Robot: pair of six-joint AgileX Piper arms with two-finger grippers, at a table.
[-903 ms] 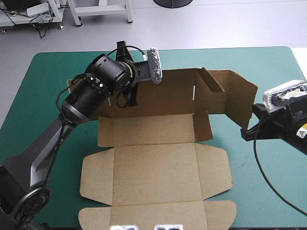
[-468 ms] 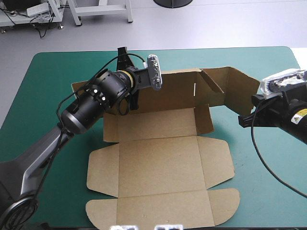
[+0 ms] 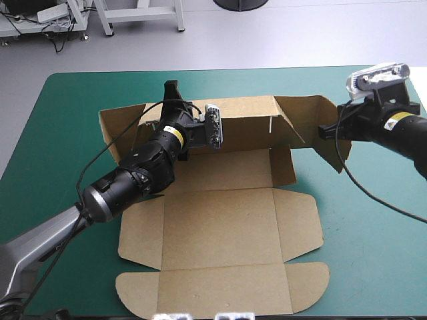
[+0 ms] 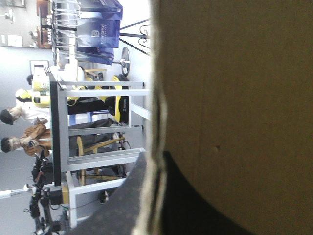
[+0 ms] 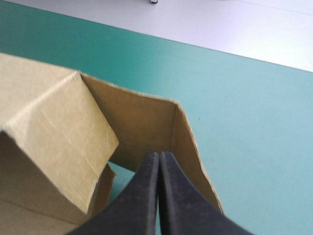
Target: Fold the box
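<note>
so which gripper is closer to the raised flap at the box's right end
Right. The right gripper has its tips at that flap; the left gripper grips the back wall, a little left of its middle.

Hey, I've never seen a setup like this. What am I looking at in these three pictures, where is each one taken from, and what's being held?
It's a robot with two arms at a table with a teal-green cover. The wide picture looks down from above and behind it; the other two come from cameras on the wrists, looking along the jaws. On the table lies a brown cardboard box, a cut sheet with its far wall raised. The left arm has its jaws shut on that wall's edge. The right arm has its jaws shut, tips at the wall's folded end flap; no board shows between them.
</note>
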